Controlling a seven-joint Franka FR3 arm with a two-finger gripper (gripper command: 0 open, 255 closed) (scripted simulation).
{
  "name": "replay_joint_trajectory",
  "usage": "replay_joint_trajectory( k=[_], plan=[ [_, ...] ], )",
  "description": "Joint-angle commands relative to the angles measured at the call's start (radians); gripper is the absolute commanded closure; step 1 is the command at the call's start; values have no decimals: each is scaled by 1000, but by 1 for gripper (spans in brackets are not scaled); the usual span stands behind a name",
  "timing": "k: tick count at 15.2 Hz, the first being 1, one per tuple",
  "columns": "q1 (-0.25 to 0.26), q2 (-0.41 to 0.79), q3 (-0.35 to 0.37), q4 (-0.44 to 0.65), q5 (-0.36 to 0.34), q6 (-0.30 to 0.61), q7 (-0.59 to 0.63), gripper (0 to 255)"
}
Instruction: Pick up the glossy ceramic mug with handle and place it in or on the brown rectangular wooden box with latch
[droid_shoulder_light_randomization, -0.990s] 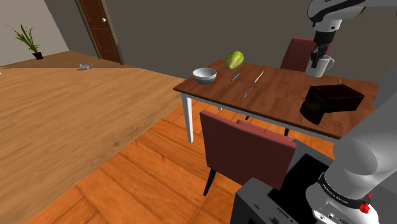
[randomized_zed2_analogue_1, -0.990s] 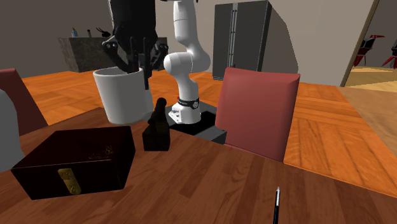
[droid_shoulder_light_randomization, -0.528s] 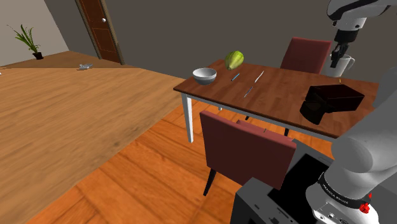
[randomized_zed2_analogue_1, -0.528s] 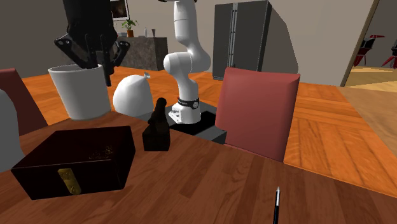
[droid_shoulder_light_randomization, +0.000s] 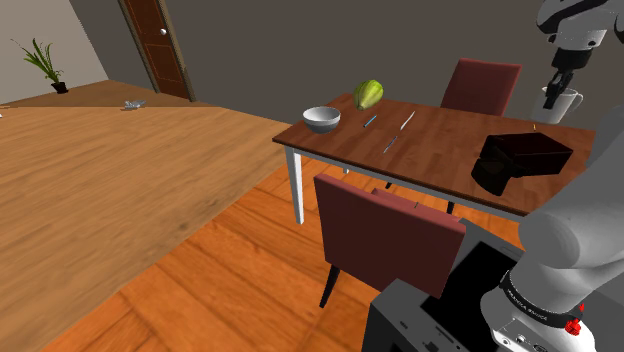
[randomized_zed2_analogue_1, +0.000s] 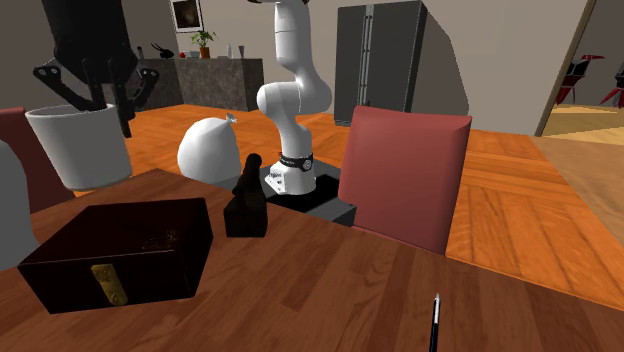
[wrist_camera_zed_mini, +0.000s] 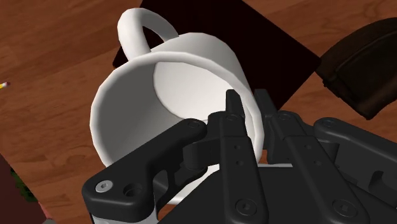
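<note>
A glossy white mug (droid_shoulder_light_randomization: 563, 103) with a handle hangs in the air, held by its rim in my shut black gripper (droid_shoulder_light_randomization: 560, 86). In the second exterior view the mug (randomized_zed2_analogue_1: 76, 146) hovers above and behind the dark brown box (randomized_zed2_analogue_1: 120, 248), whose brass latch (randomized_zed2_analogue_1: 106, 285) faces the camera. My gripper (randomized_zed2_analogue_1: 100, 100) comes down onto the mug's rim. In the wrist view one fingertip (wrist_camera_zed_mini: 233, 105) is inside the mug (wrist_camera_zed_mini: 184, 76) and the other outside its wall. Part of the dark box (wrist_camera_zed_mini: 283, 48) shows below the mug. The box (droid_shoulder_light_randomization: 522, 160) sits near the table's edge, closest to the stand.
The wooden table (droid_shoulder_light_randomization: 420, 140) also carries a white bowl (droid_shoulder_light_randomization: 322, 119), a green fruit (droid_shoulder_light_randomization: 368, 94), some cutlery (droid_shoulder_light_randomization: 391, 144) and a small dark object (randomized_zed2_analogue_1: 245, 207) beside the box. A pen (randomized_zed2_analogue_1: 435, 322) lies on the tabletop. Red chairs (droid_shoulder_light_randomization: 385, 235) (droid_shoulder_light_randomization: 482, 86) flank the table.
My gripper carried the mug toward the shoulder view's right, which is the second exterior view's left, staying at about the same height. The box and the other things stayed put.
</note>
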Motion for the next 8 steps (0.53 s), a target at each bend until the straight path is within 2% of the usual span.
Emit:
replay_joint_trajectory(
  k=[1,8],
  plan=[
    [-3,2,-3,-28,1,30,-4,255],
    [-6,21,-8,-106,11,123,-7,255]
  ],
)
